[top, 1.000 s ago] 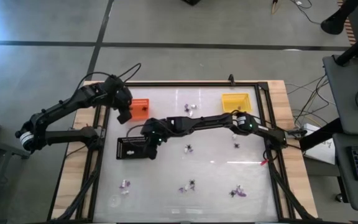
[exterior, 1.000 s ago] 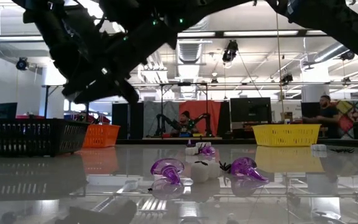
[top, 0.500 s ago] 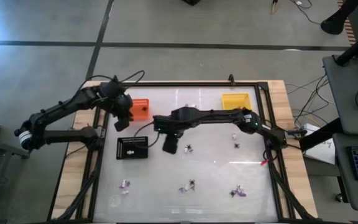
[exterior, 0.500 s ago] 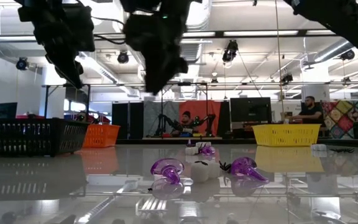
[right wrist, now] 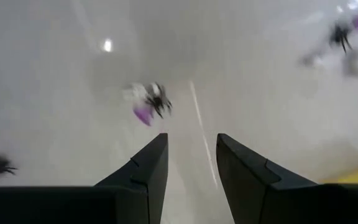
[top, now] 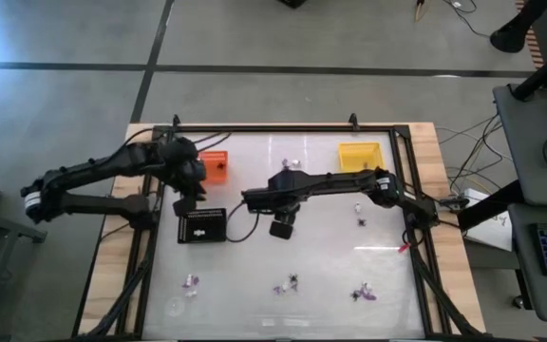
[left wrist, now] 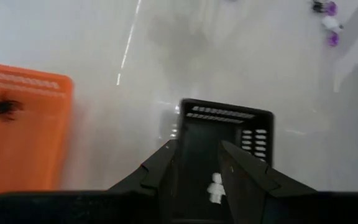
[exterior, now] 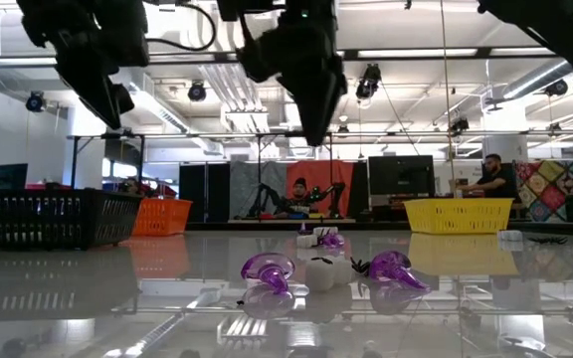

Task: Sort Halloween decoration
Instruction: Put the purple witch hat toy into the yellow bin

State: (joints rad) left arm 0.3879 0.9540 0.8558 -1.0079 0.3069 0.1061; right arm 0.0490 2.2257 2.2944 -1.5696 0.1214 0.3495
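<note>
- The Halloween decoration lies scattered over the glossy table (top: 330,266): a small cluster (top: 290,165) at upper centre of the high view, one piece (top: 361,206) right of centre, others (top: 191,281) along the lower part, left to right.
- In the low view, purple and white trinkets (exterior: 321,270) sit grouped at centre.
- A black spider (left wrist: 4,106) lies in the orange tray (top: 216,164); a white piece (left wrist: 215,187) lies in the black tray (top: 203,225).
- The yellow tray (top: 360,155) stands at upper right of the table.
- The right gripper (top: 282,226) hangs over the table's middle, fingers (right wrist: 143,175) apart with nothing between them.
- The left gripper (top: 190,193) hovers between the orange and black trays, fingers (left wrist: 161,172) likewise parted and empty.
</note>
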